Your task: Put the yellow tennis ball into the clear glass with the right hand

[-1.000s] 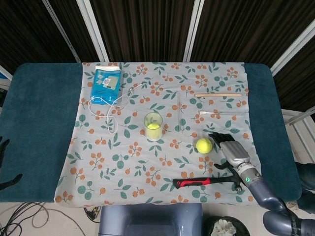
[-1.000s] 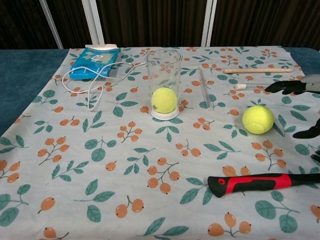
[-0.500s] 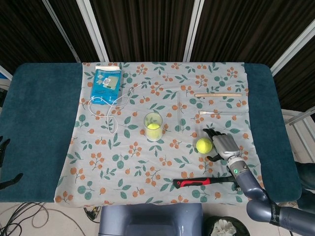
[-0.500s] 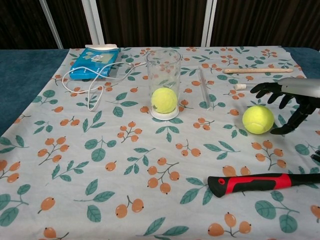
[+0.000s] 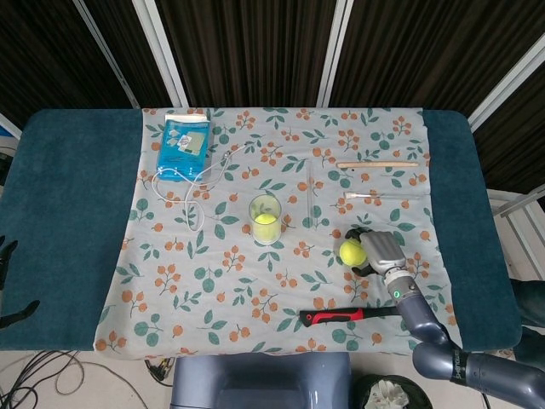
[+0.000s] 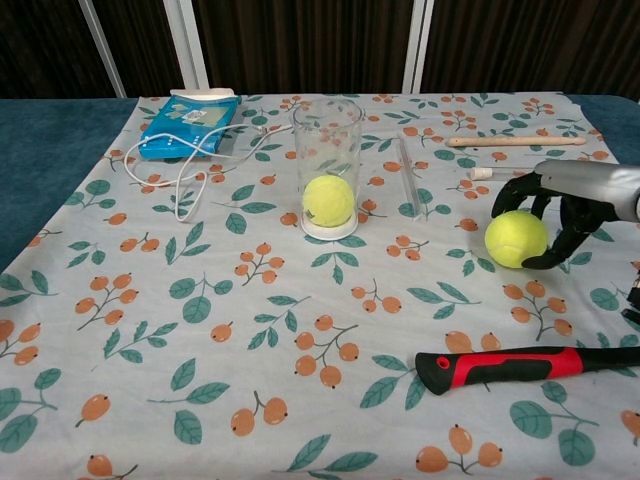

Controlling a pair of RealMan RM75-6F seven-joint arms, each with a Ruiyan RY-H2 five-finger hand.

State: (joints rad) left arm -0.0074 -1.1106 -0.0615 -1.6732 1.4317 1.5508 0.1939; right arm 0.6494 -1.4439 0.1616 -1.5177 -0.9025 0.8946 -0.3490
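Observation:
A yellow tennis ball (image 6: 515, 240) (image 5: 350, 250) lies on the flowered cloth, right of centre. My right hand (image 6: 572, 200) (image 5: 381, 250) has come in from the right, and its dark fingers curl over the ball's top and around its near side, holding it. The ball still touches the cloth. The clear glass (image 6: 327, 165) (image 5: 265, 218) stands upright at mid-cloth, left of the ball, with another yellow ball (image 6: 328, 200) at its bottom. Only the fingertips of my left hand (image 5: 7, 252) show at the far left edge, spread and holding nothing.
A red-and-black hammer (image 6: 510, 367) lies just in front of the ball. A clear rod (image 6: 408, 175), a small swab (image 6: 480, 173) and a wooden stick (image 6: 515, 141) lie behind it. A blue packet (image 6: 188, 124) with a white cable (image 6: 165, 165) sits at the back left.
My right hand moved left onto the tennis ball, and its fingers went from spread to curled around it. The ball, the glass and the left hand stayed put.

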